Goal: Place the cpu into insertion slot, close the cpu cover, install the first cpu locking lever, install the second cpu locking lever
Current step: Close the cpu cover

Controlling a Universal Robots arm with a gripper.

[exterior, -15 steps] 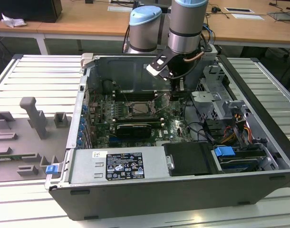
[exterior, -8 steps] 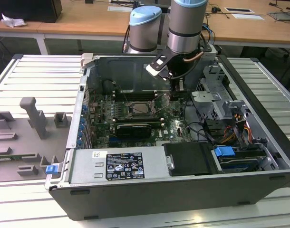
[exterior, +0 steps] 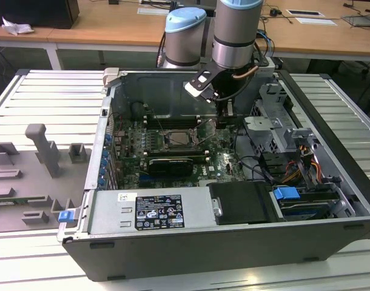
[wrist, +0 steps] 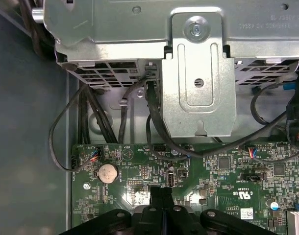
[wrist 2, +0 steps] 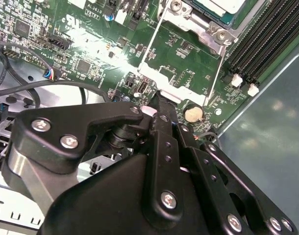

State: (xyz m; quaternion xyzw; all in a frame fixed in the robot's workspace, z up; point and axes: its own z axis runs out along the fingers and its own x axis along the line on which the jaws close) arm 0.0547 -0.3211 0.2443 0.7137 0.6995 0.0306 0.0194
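Observation:
The cpu, a pale square chip, lies in the insertion slot. In the exterior view the slot sits mid-board inside the open computer case. The cpu cover, a thin silvery frame with green board showing through its cut-out, stands swung open from the slot toward my gripper. My gripper is shut, and its black fingertips meet at the cover's free edge. In the exterior view the gripper hangs just to the right of the slot. In the first wrist view the shut gripper is over the board's edge.
Long black memory slots run beside the socket. A coin battery sits close to the fingertips. A metal drive cage and black cables lie beyond the board. The case wall is near. A grey fixture stands outside the case.

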